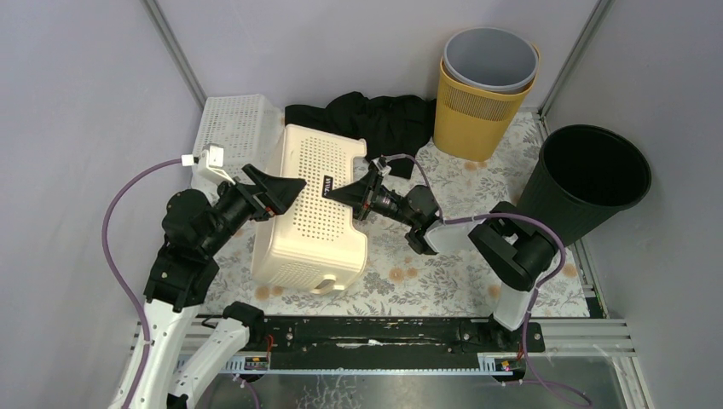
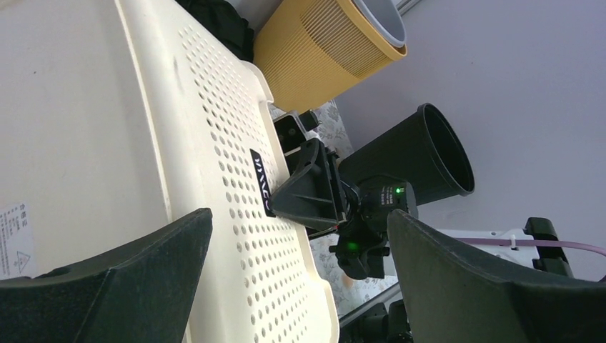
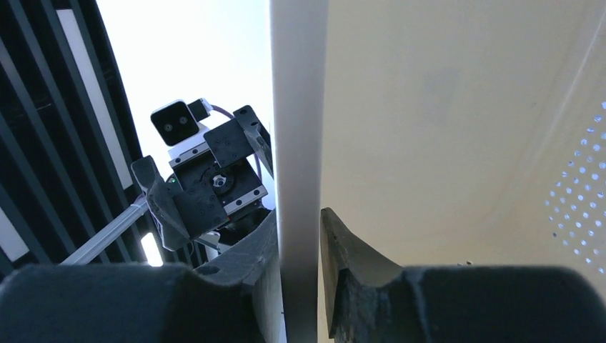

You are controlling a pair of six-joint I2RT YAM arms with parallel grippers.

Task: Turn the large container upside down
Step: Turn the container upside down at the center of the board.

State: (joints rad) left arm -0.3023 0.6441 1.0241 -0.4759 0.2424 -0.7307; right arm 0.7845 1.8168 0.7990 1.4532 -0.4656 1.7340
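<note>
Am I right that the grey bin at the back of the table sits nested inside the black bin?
Not quite: the grey bin sits nested inside the yellow bin, as the top external view shows; the black bin stands separately.

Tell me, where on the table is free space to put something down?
The floral mat is bare near the front, between the cream container and the black bin. A smaller bare patch lies before the yellow bin. The back left is crowded: white basket, black cloth.
</note>
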